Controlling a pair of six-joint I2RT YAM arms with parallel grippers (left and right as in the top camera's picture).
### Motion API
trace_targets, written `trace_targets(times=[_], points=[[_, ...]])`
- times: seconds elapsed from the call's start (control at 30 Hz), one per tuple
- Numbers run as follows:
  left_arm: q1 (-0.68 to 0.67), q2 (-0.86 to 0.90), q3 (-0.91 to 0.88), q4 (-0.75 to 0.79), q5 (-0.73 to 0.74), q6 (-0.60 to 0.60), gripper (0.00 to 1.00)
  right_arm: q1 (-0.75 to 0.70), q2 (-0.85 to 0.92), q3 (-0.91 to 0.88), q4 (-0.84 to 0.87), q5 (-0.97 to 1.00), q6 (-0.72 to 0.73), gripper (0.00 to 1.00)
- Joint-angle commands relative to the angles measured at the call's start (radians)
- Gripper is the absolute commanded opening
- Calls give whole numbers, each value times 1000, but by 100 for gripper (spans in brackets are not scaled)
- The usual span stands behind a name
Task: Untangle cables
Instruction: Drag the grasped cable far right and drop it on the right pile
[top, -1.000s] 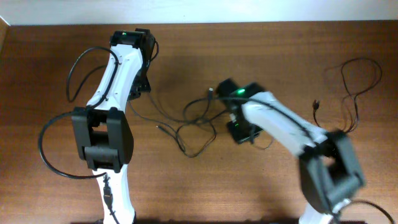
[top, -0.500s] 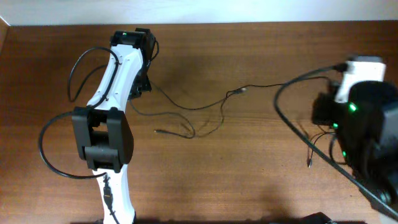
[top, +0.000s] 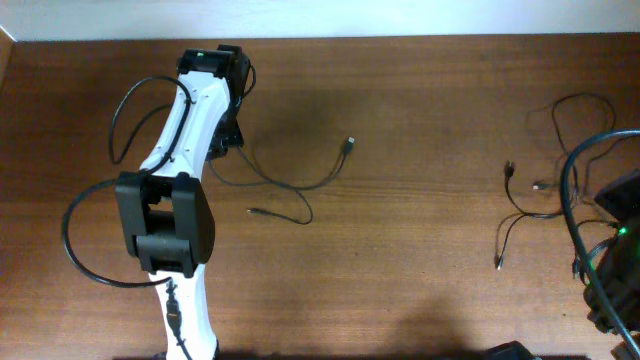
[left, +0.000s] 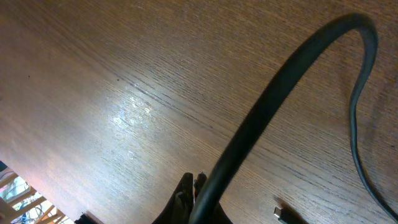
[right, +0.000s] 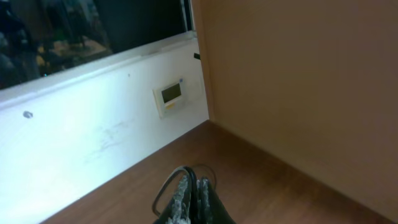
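Beside the left arm (top: 185, 110), on the desk (top: 420, 280), one cable (top: 295, 186) trails from my left hand (left: 193, 180), whose fingers are pressed together on it. Its plug (top: 349, 146) lies well to that arm's right, and the other cables (top: 525, 205) lie far beyond, well apart. My right hand (right: 193, 186) is raised, fingers nearly together; whether it pinches anything I cannot tell. I judge a hard pull could whip the loose end back into a knot. No box or tray shows.
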Motion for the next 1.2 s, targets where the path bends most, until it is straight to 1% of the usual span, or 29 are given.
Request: trace_targets(times=[0.0,0.17,0.23,0.27,0.37,0.43,0.47,0.57,0.6,0.73,0.77,0.83,0.9,0.93,0.97,1.03,1.07,1.13,1.17], points=[[2,5,-3,-1,-6,-13,0,-5,25,9,-14,22,5,4],[2,5,-3,-1,-6,-13,0,-6,98,9,-31,-10,-5,4],[2,5,-3,-2,-6,-13,0,-11,141,9,-30,-19,-39,4],[2,5,-3,-2,-6,-12,0,-38,172,9,-28,-73,-77,4],[2,5,-3,-2,-6,-12,0,-174,250,9,-34,-282,-101,4],[2,5,-3,-2,-3,-12,0,-338,327,9,-51,-565,-109,4],[2,5,-3,-2,-3,-12,0,-382,352,9,-61,-641,-119,4],[2,5,-3,-1,-3,-13,0,-562,491,9,-122,-906,-127,4],[2,5,-3,1,4,-12,0,-620,570,9,-154,-978,-127,4],[1,5,-3,11,39,-12,0,-694,782,9,-183,-1005,-127,4],[2,5,-3,13,39,-12,0,-700,835,9,-184,-1009,-127,19],[2,5,-3,15,40,-12,0,-703,915,9,-187,-1023,-127,65],[2,5,-3,18,63,-11,0,-703,943,9,-187,-1054,-127,77],[2,5,-3,22,80,-8,0,-703,930,14,-193,-1101,-128,92],[1,5,-3,26,102,-4,0,-703,893,34,-217,-1118,-152,100],[1,5,-3,35,146,16,0,-701,839,57,-243,-1140,-199,99],[2,5,-3,51,199,52,0,-701,803,64,-254,-1226,-256,99],[1,5,-3,75,290,63,0,-701,755,63,-266,-1502,-430,99],[-1,5,-3,87,338,64,0,-701,748,63,-276,-1606,-476,99]])
